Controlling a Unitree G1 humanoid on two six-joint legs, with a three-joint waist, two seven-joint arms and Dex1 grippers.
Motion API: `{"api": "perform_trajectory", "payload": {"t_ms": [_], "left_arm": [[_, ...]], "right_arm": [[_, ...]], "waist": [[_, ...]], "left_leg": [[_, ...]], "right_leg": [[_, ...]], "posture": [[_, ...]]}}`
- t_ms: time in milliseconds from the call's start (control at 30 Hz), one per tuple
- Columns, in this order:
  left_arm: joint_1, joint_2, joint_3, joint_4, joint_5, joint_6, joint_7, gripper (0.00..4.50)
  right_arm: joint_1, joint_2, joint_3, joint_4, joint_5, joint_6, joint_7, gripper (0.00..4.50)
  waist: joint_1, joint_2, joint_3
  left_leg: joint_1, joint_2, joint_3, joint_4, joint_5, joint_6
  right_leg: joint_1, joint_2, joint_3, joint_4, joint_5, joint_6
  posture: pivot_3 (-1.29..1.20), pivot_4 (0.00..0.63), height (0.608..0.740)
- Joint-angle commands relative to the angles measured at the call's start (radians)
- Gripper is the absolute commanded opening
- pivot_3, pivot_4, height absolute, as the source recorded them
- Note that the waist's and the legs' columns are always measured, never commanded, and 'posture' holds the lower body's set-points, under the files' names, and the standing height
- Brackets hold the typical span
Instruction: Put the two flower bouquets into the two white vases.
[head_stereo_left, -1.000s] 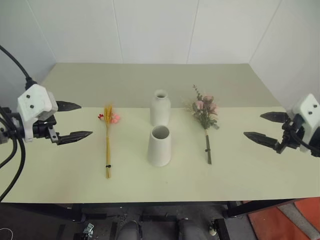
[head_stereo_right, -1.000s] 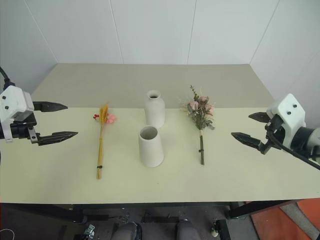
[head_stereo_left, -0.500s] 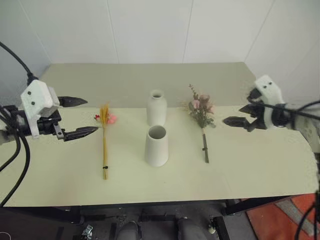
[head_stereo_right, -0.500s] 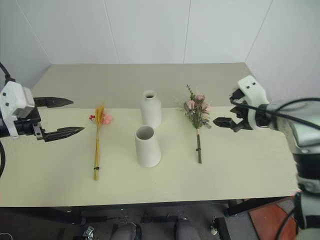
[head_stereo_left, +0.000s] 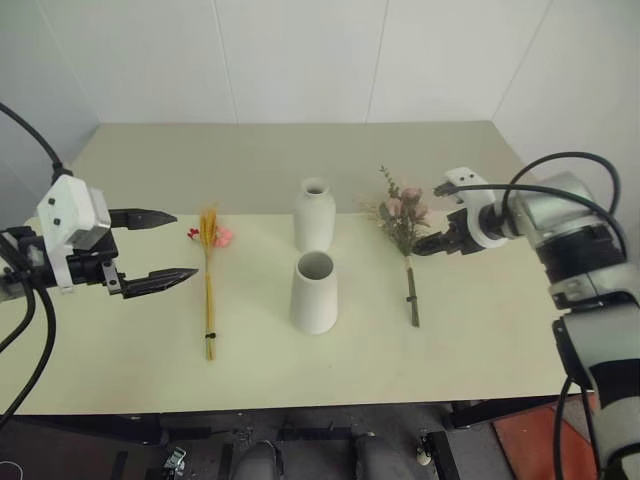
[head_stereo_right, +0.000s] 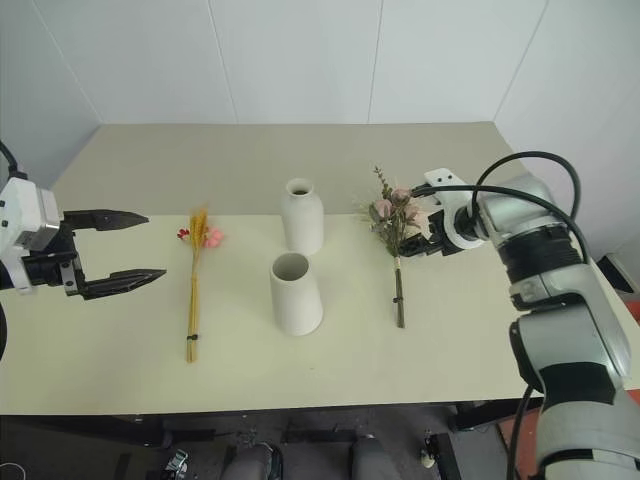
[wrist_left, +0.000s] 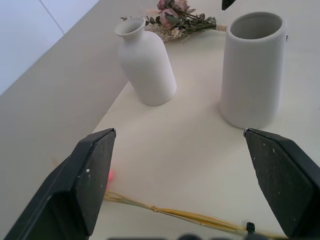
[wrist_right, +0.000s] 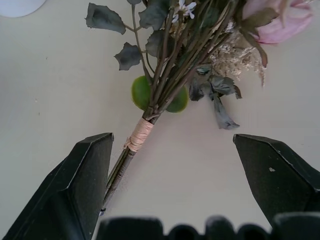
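The slim wheat bouquet (head_stereo_left: 210, 292) lies on the table left of the vases, its red and pink blooms pointing away from me. The bushy pink bouquet (head_stereo_left: 404, 222) lies to their right. The bottle-shaped vase (head_stereo_left: 314, 215) stands behind the wide-mouthed tapered vase (head_stereo_left: 314, 292). My left gripper (head_stereo_left: 185, 245) hovers open just left of the wheat bouquet, holding nothing. My right gripper (head_stereo_left: 432, 218) is open beside the pink bouquet. In the right wrist view its fingers (wrist_right: 87, 185) stand either side of the tan binding on the stem (wrist_right: 139, 136) without touching it.
The pale green table (head_stereo_left: 500, 340) has free room in front of the bouquets and on the far right. White walls close in behind the table and on both sides. The table's front edge runs close below the stem ends.
My right gripper has swung in from the table's right edge toward the centre and dipped down, arriving over the pink bouquet's stem. The left gripper has hardly moved.
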Motion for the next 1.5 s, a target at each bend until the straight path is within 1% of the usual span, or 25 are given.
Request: {"api": "perform_trajectory", "payload": {"t_ms": [33,200,433,533,667,833,867,900,1033,1100,1167,1267,1367,1433,1500], "left_arm": [[0.024,0.003,0.038,-0.041,0.009,-0.015,0.014,4.48],[0.06,0.001,0.064,-0.059,0.005,-0.008,0.021,4.48],[0.081,-0.006,0.064,-0.069,0.007,-0.01,0.033,4.48],[0.079,-0.009,0.053,-0.069,0.008,-0.012,0.038,4.5],[0.079,-0.008,0.048,-0.063,0.011,-0.014,0.038,4.5],[0.084,-0.007,0.052,-0.066,0.013,-0.012,0.038,4.5],[0.085,-0.007,0.052,-0.065,0.015,-0.013,0.038,4.5],[0.085,-0.007,0.051,-0.063,0.017,-0.014,0.039,4.5],[0.086,-0.007,0.052,-0.067,0.017,-0.012,0.039,4.5],[0.084,-0.008,0.047,-0.065,0.02,-0.014,0.04,4.5],[0.082,-0.009,0.045,-0.062,0.022,-0.017,0.04,4.5],[0.081,-0.008,0.047,-0.06,0.023,-0.018,0.038,4.5],[0.077,-0.005,0.051,-0.049,0.022,-0.021,0.033,4.5],[0.075,-0.003,0.057,-0.041,0.022,-0.021,0.033,4.5],[0.076,-0.001,0.063,-0.035,0.022,-0.019,0.033,4.5]], "right_arm": [[-0.057,0.032,0.003,0.079,-0.049,-0.048,0.018,4.5],[-0.087,0.076,-0.017,0.186,-0.08,-0.061,0.024,4.5],[-0.098,0.133,-0.069,0.25,-0.093,-0.056,-0.006,4.5],[-0.097,0.155,-0.09,0.274,-0.105,-0.064,-0.028,3.92],[-0.095,0.182,-0.107,0.32,-0.125,-0.083,-0.059,2.57],[-0.101,0.199,-0.136,0.377,-0.144,-0.115,-0.085,0.76],[-0.103,0.203,-0.139,0.382,-0.149,-0.121,-0.092,0.44],[-0.105,0.206,-0.146,0.389,-0.151,-0.124,-0.098,0.23],[-0.118,0.215,-0.164,0.4,-0.164,-0.138,-0.117,0.19],[-0.125,0.215,-0.176,0.393,-0.173,-0.162,-0.149,0.19],[-0.128,0.218,-0.21,0.368,-0.175,-0.213,-0.217,0.19],[-0.127,0.239,-0.336,0.333,-0.129,-0.335,-0.355,0.19],[-0.11,0.302,-0.494,0.273,-0.077,-0.643,-0.589,0.19],[-0.139,0.339,-0.589,0.305,-0.028,-0.757,-0.677,0.19],[-0.157,0.373,-0.641,0.342,-0.002,-0.885,-0.729,0.19]], "waist": [[0.0,0.0,0.0],[0.003,0.0,0.0],[0.001,0.0,0.0],[0.0,0.0,0.0],[-0.001,0.0,0.0],[-0.005,0.0,0.0],[-0.006,0.0,0.0],[-0.007,0.0,0.0],[-0.019,0.0,0.0],[-0.02,0.0,0.0],[-0.021,0.0,0.0],[-0.023,0.0,0.0],[-0.03,0.001,0.0],[-0.034,0.001,0.0],[-0.038,0.001,0.0]], "left_leg": [[-0.001,0.0,0.0,0.0,0.0,0.0],[-0.003,0.0,0.0,0.0,0.0,0.0],[-0.004,0.0,0.0,0.0,0.0,0.0],[-0.004,0.0,0.0,0.0,0.0,0.0],[-0.004,0.0,0.0,0.0,0.0,0.0],[-0.004,0.0,0.0,0.0,0.0,0.0],[-0.004,0.0,0.0,0.0,0.0,0.0],[-0.004,0.0,0.0,0.0,0.0,0.0],[-0.004,0.0,0.0,0.0,0.0,0.0],[-0.004,0.0,0.0,0.0,0.0,0.0],[-0.004,0.0,0.0,0.0,0.0,0.0],[-0.004,0.0,0.0,-0.001,0.0,0.0],[-0.004,0.0,0.0,-0.001,0.0,0.0],[-0.004,0.0,0.0,-0.003,0.0,0.0],[-0.004,0.0,-0.001,-0.003,0.0,0.0]], "right_leg": [[-0.001,0.0,0.0,0.0,0.0,0.0],[-0.003,0.0,0.0,0.001,0.0,0.0],[-0.003,0.0,0.0,0.001,0.0,0.0],[-0.004,0.0,0.0,0.001,0.0,0.0],[-0.004,0.0,0.0,0.001,0.0,0.0],[-0.004,0.0,0.0,0.001,0.0,0.0],[-0.004,0.0,0.0,0.001,0.0,0.0],[-0.004,0.0,0.0,0.001,0.0,0.0],[-0.004,0.0,0.0,0.001,0.0,0.0],[-0.004,0.0,0.0,0.001,0.0,0.0],[-0.004,0.0,0.0,0.001,0.0,0.0],[-0.004,0.0,0.0,0.001,0.0,0.0],[-0.005,0.0,0.0,0.002,0.0,-0.001],[-0.005,0.0,0.0,0.002,0.001,-0.001],[-0.005,0.0,0.0,0.002,0.001,-0.001]], "posture": [[0.0,0.15,0.74],[0.0,0.15,0.74],[0.0,0.15,0.74],[0.0,0.15,0.74],[0.0,0.15,0.74],[0.0,0.15,0.74],[0.0,0.15,0.74],[0.0,0.15,0.74],[0.0,0.15,0.74],[0.0,0.15,0.74],[0.0,0.15,0.74],[0.0,0.15,0.74],[0.0,0.15,0.74],[0.0,0.15,0.74],[0.0,0.15,0.74]]}}
